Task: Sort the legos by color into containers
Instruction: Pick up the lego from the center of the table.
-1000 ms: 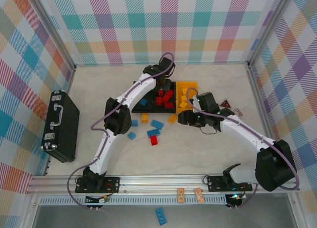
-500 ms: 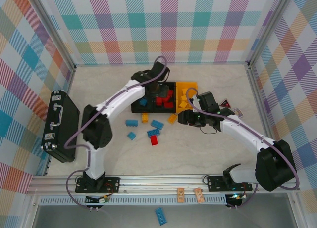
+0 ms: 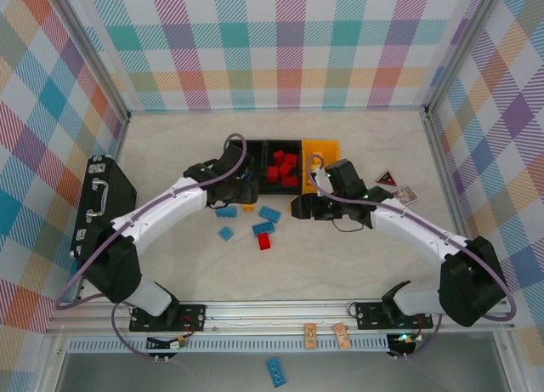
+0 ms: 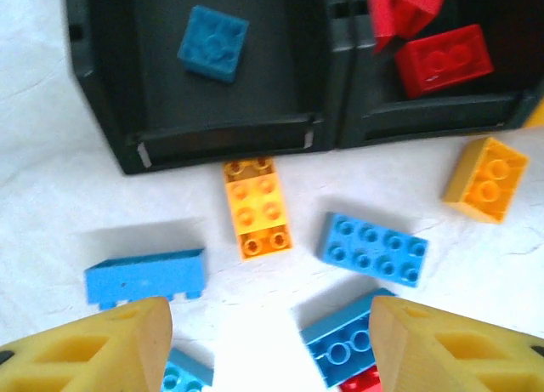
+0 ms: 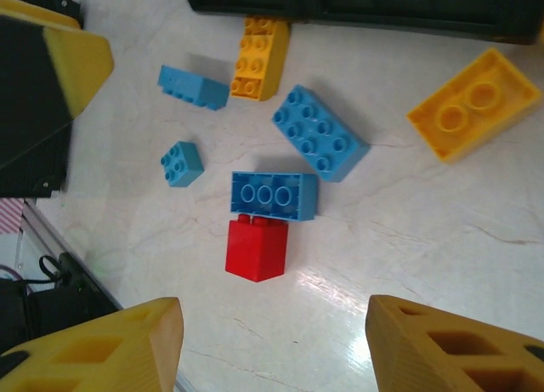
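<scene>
The jaws of your left gripper (image 4: 272,351) stand released with nothing between them. They hang over the loose legos (image 3: 255,222), just on the near side of the black bin (image 4: 221,141) that holds one blue brick (image 4: 212,43). The right gripper (image 5: 272,349) is spread and empty too, above a red brick (image 5: 257,247) that touches an overturned blue brick (image 5: 274,195).

The step in hand looks like a pick from the scatter in the middle of the worktop. The three bins sit in a row toward the far edge, with red pieces in the middle black bin (image 4: 433,118) and the yellow-orange bin (image 3: 323,147) at the right end.

Take one brick at a time. Centre the jaws over it and close across its short sides. Favour a free-standing piece such as the blue eight-stud brick (image 4: 374,249) over the touching pair, so no neighbour is dragged along. Mind the spacing as well — both grippers hover near one another over the same cluster.

Your left arm throws its elbow out toward the left edge and runs its forearm in to the middle, wrist pointing down. The right arm mirrors it from the right edge.
</scene>
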Tool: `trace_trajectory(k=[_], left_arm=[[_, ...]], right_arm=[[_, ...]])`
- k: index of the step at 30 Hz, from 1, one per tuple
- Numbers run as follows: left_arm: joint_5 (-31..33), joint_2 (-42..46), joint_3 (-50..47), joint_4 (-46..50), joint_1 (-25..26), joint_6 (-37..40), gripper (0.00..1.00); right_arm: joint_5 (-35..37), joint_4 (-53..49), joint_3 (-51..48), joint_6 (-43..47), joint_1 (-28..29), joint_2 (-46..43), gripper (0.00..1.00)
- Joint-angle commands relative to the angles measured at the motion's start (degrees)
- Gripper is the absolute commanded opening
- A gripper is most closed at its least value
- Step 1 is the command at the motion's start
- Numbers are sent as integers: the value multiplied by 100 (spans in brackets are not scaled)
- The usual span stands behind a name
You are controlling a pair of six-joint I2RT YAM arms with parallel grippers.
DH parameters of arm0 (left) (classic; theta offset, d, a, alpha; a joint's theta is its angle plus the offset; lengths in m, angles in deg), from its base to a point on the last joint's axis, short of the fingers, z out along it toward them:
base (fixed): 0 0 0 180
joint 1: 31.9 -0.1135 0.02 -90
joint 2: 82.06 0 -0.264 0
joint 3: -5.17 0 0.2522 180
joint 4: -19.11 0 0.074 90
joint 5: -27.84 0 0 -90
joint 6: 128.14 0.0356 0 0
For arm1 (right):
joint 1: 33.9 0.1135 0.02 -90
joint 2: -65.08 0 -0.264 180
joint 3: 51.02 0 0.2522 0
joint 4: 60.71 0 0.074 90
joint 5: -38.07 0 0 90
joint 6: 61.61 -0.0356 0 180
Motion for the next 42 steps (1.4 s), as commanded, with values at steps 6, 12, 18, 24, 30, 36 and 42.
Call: trace_trajectory(k=[6,12,18,24,30,36,42], left_arm=[[210,300,-833,-222,-361,-273,77],[240,-123,-964,-321,-551,-256,90],[196,-605,-975,-540,-721,-198,90],[75,-993,-930,-706,-890,-204,89],[-67,-1262,-853,-775,-934,-164,80],[-149,-1209,-857,-635,-939,-128,59],[-258,-740,-838,-347,-938,-192,54]], right_arm=[[-122,393,226,68,353,359,60],[-64,382,191,66,380,388,60],[-60,426,137,14,379,388,59],[-43,399,159,26,382,441,59],[27,336,217,52,379,485,59],[63,299,242,67,380,516,59],[45,312,319,61,380,564,59]])
